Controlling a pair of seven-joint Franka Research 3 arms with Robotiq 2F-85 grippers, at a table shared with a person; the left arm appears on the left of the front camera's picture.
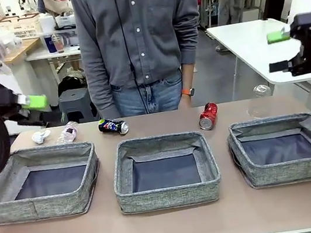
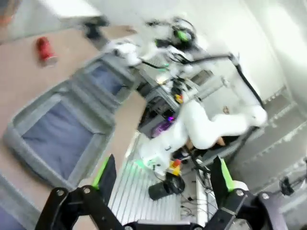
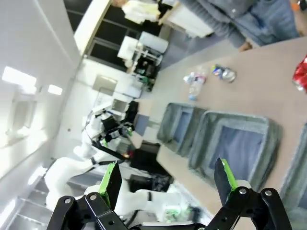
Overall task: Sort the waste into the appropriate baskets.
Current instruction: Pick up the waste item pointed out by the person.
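Your left gripper [image 2: 163, 175] and right gripper [image 3: 168, 175] both sit wide open with nothing between the fingers, raised over the table's [image 1: 173, 226] two ends; red can [image 1: 208, 116], dark can [image 1: 113, 126], clear bottle [image 1: 67, 133] and white paper ball [image 1: 41, 136] lie at the person's [image 1: 137, 36] side, just behind the three grey baskets [image 1: 169, 196].

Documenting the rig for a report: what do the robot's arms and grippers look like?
The left arm and right arm are white and rounded, with black cables. The left gripper and right gripper are black, each with two fingers bearing green pads.
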